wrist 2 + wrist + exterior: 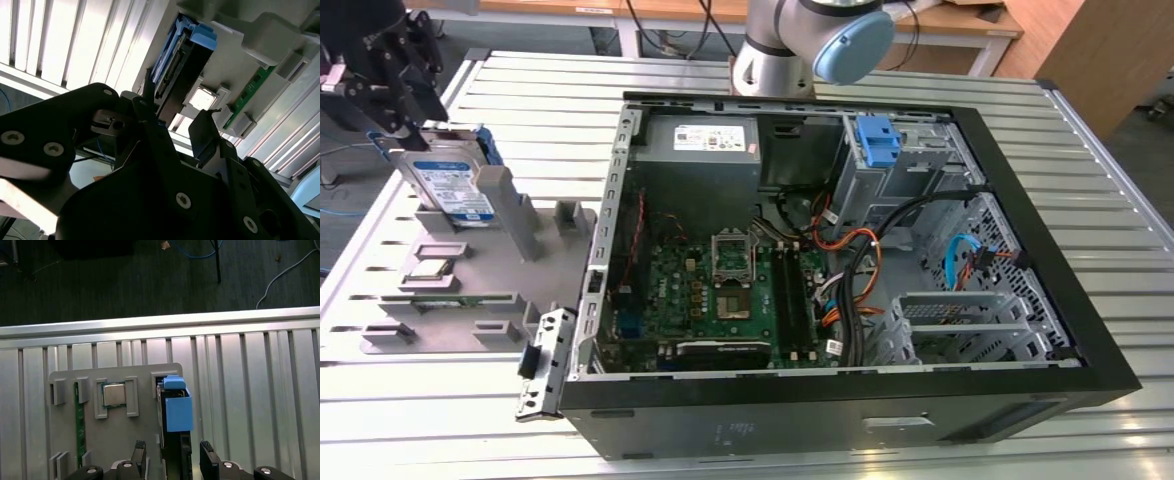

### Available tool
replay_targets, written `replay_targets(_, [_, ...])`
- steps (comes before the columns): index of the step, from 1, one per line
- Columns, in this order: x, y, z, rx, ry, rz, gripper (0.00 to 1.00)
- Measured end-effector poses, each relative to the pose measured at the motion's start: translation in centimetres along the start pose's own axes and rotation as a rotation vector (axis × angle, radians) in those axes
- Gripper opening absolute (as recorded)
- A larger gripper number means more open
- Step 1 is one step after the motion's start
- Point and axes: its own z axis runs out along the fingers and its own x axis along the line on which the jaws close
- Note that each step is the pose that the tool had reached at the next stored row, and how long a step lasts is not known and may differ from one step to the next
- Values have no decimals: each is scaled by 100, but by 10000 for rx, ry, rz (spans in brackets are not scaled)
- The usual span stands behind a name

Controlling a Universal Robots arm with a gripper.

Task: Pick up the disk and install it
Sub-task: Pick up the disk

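The black two-fingered claw hangs over the pale grey plastic parts holder, at the holder's far corner, where the disk stands. That disk is a flat silver metal hard drive with a white-and-blue label and a blue plastic carrier round it. It is upright on its edge in a slot of the holder.

In the first wrist view the claw is spread. One dark finger sits on each side of the disk, and on each side I can see a gap between finger and drive, so nothing is grasped. The second wrist view has the claw with its tips close to the end of the disk.

A small square silver processor chip lies flat in a pocket of the holder, beside the disk's slot. A thin green memory stick stands in a groove further along the holder.

The holder rests on a ribbed aluminium table. Touching the holder's edge, on the exterior view's right, lies an open black computer case. Inside it are a green motherboard, a grey boxy power supply and a bare blue plastic bracket.
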Motion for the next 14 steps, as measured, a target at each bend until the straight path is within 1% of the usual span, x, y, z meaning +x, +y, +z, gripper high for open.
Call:
replay_targets(10, [2, -1, 118, 221, -19, -133, 55])
replay_targets(12, [3, 1, 141, 249, -22, -141, 55])
replay_targets(14, [4, 4, 150, 253, -21, -142, 55])
